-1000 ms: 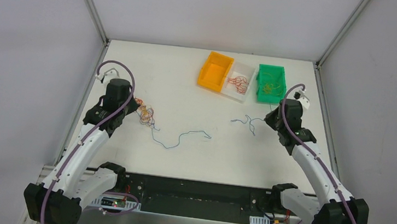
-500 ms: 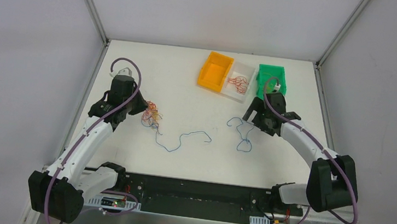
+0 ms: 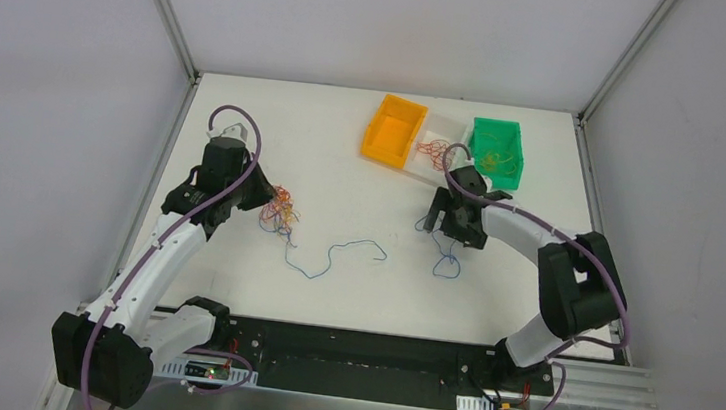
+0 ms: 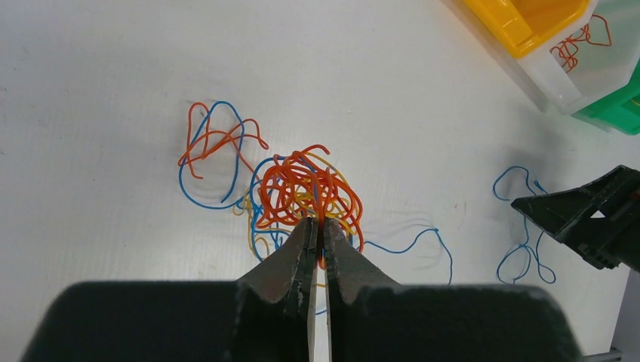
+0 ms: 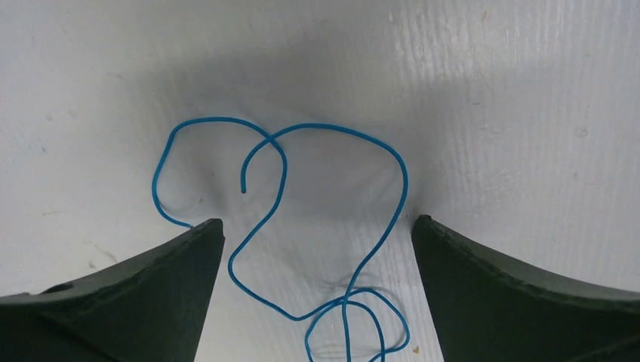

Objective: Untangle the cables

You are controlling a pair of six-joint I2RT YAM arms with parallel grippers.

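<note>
Top view, tangle: the clump of cables (image 3: 280, 209) sits at 9 o'clock on the worktop (image 3: 361, 180), with orange, blue and yellow strands knotted. One blue tail trails toward the centre.
Top view, freed piece: a loose blue cable (image 3: 447, 261) lies well apart at 3 o'clock of centre, by the right gripper (image 3: 446, 221).
Top view, bins: at 12 to 1 o'clock stand an orange bin (image 3: 393, 130), a clear tray (image 3: 436, 154) holding reddish wires and a green bin (image 3: 497, 150) holding yellowish ones.
Left wrist: the left gripper (image 4: 318, 225) has its jaws together, clamped on orange strands at the clump's 6 o'clock edge.
Right wrist: the jaws are wide apart, with the blue cable lying on the worktop between them.
Progress: probably midway. Some wires are binned and one blue cable is free, but the clump is not yet undone.
</note>
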